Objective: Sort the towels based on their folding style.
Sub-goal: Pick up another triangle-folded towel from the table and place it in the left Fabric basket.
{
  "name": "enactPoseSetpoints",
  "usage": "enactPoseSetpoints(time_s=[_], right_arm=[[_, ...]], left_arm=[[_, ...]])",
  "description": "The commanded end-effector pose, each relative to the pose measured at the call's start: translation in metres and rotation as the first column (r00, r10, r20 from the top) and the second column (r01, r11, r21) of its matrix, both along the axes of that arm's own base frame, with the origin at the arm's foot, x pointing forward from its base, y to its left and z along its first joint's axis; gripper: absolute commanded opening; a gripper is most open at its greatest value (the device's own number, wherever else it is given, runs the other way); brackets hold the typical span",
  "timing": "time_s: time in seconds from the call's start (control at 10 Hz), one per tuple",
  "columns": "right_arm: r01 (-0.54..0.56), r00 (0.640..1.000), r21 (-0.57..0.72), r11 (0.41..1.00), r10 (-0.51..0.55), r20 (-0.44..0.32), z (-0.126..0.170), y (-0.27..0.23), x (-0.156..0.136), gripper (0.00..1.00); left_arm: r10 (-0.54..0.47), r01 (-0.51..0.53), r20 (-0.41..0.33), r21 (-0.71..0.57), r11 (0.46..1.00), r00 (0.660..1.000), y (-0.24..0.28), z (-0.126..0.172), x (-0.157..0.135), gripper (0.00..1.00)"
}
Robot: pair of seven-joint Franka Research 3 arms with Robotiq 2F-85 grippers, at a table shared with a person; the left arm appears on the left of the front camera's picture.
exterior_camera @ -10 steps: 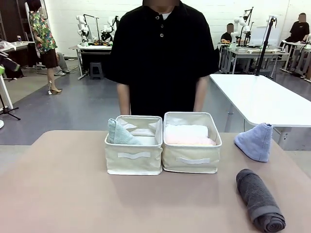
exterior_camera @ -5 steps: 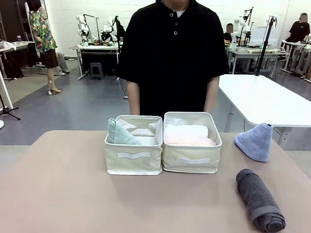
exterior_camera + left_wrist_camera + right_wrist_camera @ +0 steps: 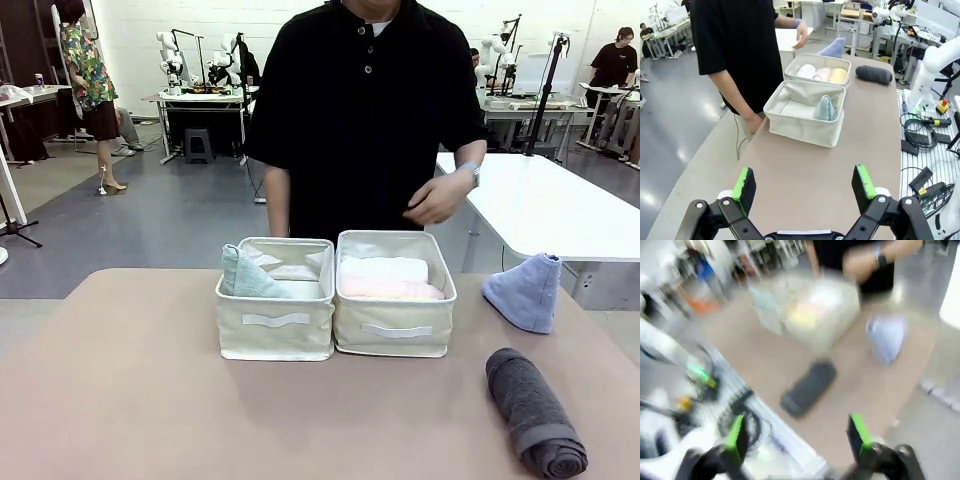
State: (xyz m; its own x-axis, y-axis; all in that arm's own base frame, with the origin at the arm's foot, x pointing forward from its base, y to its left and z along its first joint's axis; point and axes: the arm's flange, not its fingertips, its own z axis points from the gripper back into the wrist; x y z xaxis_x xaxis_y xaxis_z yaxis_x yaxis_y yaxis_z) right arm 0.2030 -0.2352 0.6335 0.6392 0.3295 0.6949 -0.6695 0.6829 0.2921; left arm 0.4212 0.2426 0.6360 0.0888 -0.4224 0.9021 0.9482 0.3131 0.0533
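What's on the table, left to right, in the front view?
left basket → right basket → blue cone towel. The grey roll lies nearer the robot across the same span as the cone, so it is left unranked.

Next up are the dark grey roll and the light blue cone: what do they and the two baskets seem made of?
Dark grey roll: likely terry cloth, matte, nubby pile, layers spiralling at its end. Light blue cone: same fuzzy terry look, soft folds. Baskets: cream woven fabric, perhaps canvas, matte, with stitched strap handles and slack walls.
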Motion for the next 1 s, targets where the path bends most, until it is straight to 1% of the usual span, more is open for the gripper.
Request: enactPoseSetpoints(time_s=[0.0,0.1,0.2,0.3,0.4,0.5,0.6,0.7,0.8,0.9], right_arm=[[-0.076,0.993,-0.374,0.924,0.038,-0.11,-0.02,0.082,0.013,1.0],[-0.114,0.987,-0.47,0.875,0.047,-0.152,-0.037,0.115,0.027,1.0],[-0.134,0.981,-0.543,0.829,0.031,-0.194,-0.059,0.138,0.04,1.0],[-0.142,0.977,-0.585,0.799,0.018,-0.213,-0.077,0.15,0.047,1.0],[-0.149,0.974,-0.58,0.801,0.016,-0.228,-0.078,0.148,0.047,1.0],[-0.172,0.961,-0.539,0.825,0.021,-0.276,-0.074,0.134,0.045,1.0],[-0.162,0.953,-0.477,0.864,0.012,-0.302,-0.055,0.106,0.031,1.0],[-0.183,0.951,-0.44,0.879,0.045,-0.306,-0.025,0.069,0.002,1.0],[-0.157,0.963,-0.388,0.908,0.054,-0.264,0.0,0.04,-0.022,1.0],[-0.138,0.972,-0.368,0.92,0.053,-0.231,0.013,0.02,-0.042,1.0]], left_arm=[[0.007,-0.007,0.005,0.032,0.999,1.0,-0.002,0.003,-0.003,1.0],[0.007,-0.007,0.005,0.032,0.999,1.0,-0.002,0.003,-0.003,1.0],[0.007,-0.007,0.005,0.032,0.999,1.0,-0.002,0.003,-0.003,1.0],[0.007,-0.007,0.005,0.032,0.999,1.0,-0.002,0.003,-0.003,1.0],[0.007,-0.007,0.005,0.032,0.999,1.0,-0.002,0.003,-0.003,1.0],[0.007,-0.007,0.005,0.032,0.999,1.0,-0.002,0.003,-0.003,1.0],[0.007,-0.007,0.005,0.032,0.999,1.0,-0.002,0.003,-0.003,1.0],[0.007,-0.007,0.005,0.032,0.999,1.0,-0.002,0.003,-0.003,1.0],[0.007,-0.007,0.005,0.032,0.999,1.0,-0.002,0.003,-0.003,1.0],[0.007,-0.007,0.005,0.032,0.999,1.0,-0.002,0.003,-0.003,1.0]])
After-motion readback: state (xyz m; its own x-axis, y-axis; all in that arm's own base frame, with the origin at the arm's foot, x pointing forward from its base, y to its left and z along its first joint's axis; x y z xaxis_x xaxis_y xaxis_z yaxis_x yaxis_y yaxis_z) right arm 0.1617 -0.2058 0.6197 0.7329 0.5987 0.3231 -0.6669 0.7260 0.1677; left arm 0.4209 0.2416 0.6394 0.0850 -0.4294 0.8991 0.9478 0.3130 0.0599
